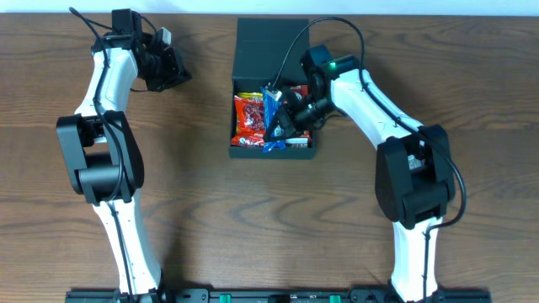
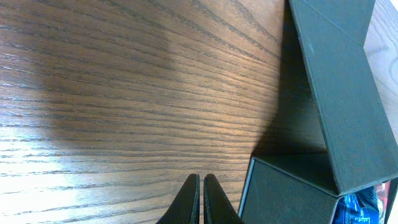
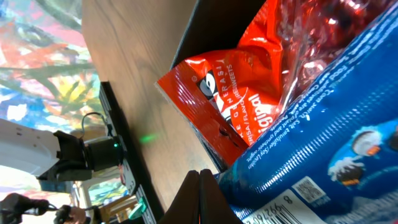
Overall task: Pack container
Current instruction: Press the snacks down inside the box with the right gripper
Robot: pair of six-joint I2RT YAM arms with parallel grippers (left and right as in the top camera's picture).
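Brown wood-grain table [image 1: 210,210]; colourful painted backdrop [image 3: 31,50] beyond table edge.

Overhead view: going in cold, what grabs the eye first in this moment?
The dark container at the centre of the table, lid open, with a bright red packet and a blue packet inside it. The right hand, shut, is down in the box at the blue packet, while the left hand hangs shut over bare wood to the container's left.
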